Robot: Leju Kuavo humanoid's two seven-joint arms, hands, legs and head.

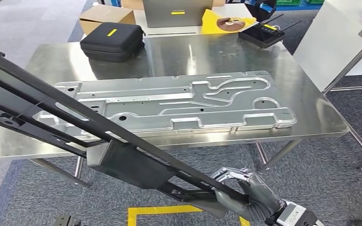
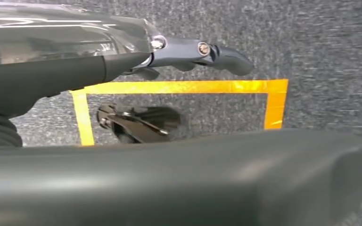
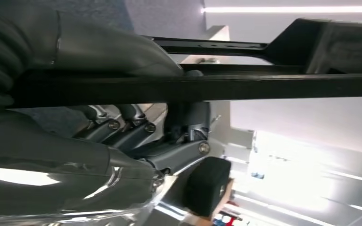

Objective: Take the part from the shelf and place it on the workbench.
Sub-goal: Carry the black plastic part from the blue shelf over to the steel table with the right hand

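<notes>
**Black frame part held over the near edge of the workbench**

The part (image 1: 75, 127) is a long black metal frame of thin rails with a boxy black block (image 1: 127, 162) fixed partway along it. In the head view it runs on a slant from about ten o'clock down toward five o'clock, its upper end crossing in front of the workbench's near-left corner and its lower end over the carpet. It is off the table surface, carried in the air.

The right hand (image 1: 250, 195) grasps the part at its lower end, at roughly five o'clock in the head view; the right wrist view shows its fingers (image 3: 132, 129) wrapped under a black rail with the thumb (image 3: 118, 47) over the top, so the grip is closed on the frame.

The left hand (image 2: 188, 54) hangs over the floor in its own wrist view, one dark finger stretched out with nothing seen in it; whether the rest of the hand is released or curled I cannot tell.

The workbench (image 1: 306, 94), a steel table, carries a large machined aluminium plate (image 1: 179, 103) across its middle. At eleven o'clock on the table sits a black zip case (image 1: 112, 41); at one o'clock, a dark handheld controller with antennas (image 1: 263, 33). On the grey carpet below the part, yellow tape (image 1: 165, 212) marks a square.
</notes>
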